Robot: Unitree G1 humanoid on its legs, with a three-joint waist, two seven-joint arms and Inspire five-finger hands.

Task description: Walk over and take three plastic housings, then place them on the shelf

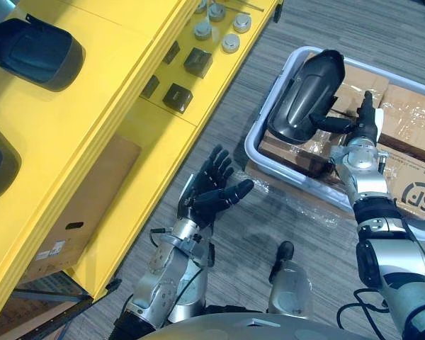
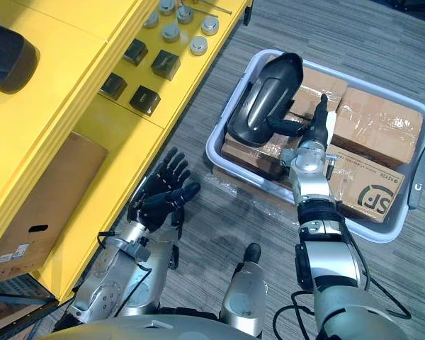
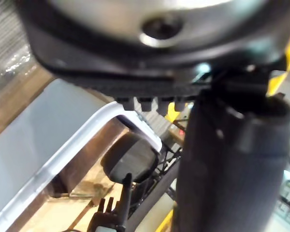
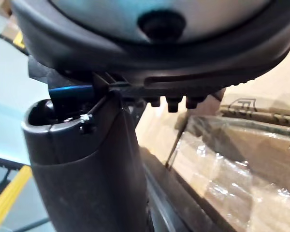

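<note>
Grey floor (image 1: 227, 120) under the left robot hand (image 1: 212, 188), open and palm up beside the yellow shelf (image 1: 92, 106), likely in wait. Further, over the pale bin (image 1: 251, 145) of cardboard boxes (image 1: 411, 120), the right robot hand (image 1: 361, 134): fingers straight, thumb against the black housing (image 1: 304, 92) propped on those boxes, apparently to steady it for lifting. Long axis away from the robot, narrow end by the far rim. Two other housings (image 1: 32, 49) already on the shelf.
</note>
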